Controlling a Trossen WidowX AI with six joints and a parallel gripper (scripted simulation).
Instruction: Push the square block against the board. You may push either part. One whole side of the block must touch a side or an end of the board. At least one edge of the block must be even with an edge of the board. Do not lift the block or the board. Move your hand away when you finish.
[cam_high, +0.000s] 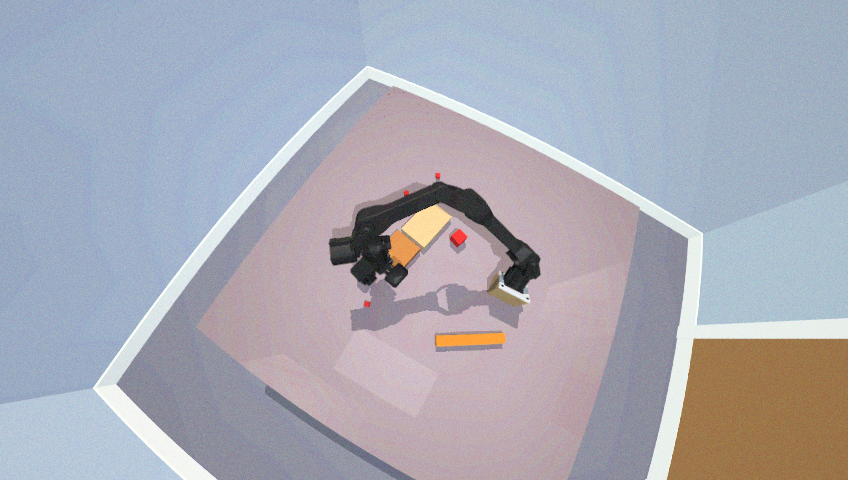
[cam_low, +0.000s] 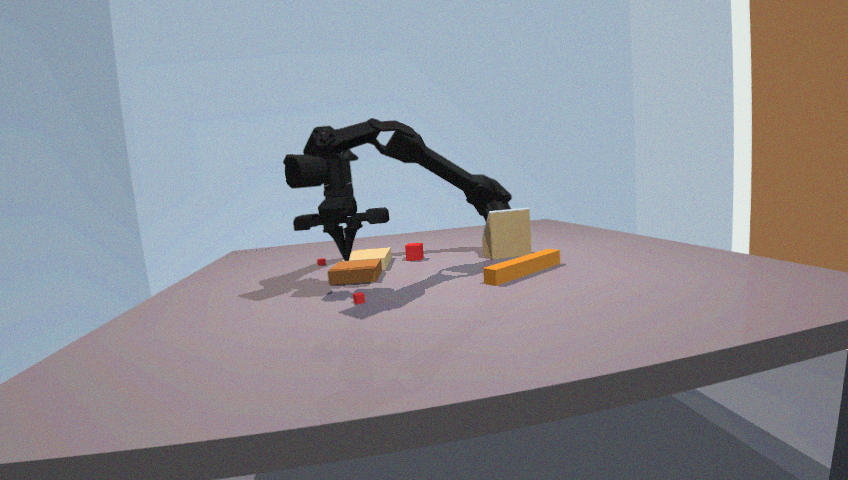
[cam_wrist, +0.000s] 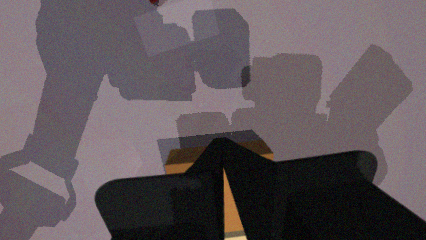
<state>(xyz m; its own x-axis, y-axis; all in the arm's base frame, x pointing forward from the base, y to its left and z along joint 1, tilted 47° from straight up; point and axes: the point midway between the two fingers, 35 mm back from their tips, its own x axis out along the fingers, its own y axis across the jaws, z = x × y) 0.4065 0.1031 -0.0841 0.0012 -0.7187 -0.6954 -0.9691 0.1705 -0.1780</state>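
The square orange block (cam_high: 404, 248) (cam_low: 353, 276) (cam_wrist: 234, 215) lies flat at the lower-left side of the cream board (cam_high: 426, 226) (cam_low: 374, 254) in the top view. Their facing sides run alongside each other with a thin dark line between them; I cannot tell whether they fully touch. The block's lower-right edge looks nearly even with the board's. My gripper (cam_low: 346, 258) (cam_wrist: 219, 143) is shut and empty, its tips near the block's top in the exterior view. In the top view the hand hides the tips and the block's left part.
A red cube (cam_high: 458, 237) (cam_low: 414, 251) stands right of the board. Small red cubes (cam_high: 437, 175) (cam_high: 406, 193) (cam_high: 366, 303) lie around the arm. A long orange bar (cam_high: 470, 339) (cam_low: 521, 267) lies near the arm's base, by the tan upright plate (cam_low: 510, 234).
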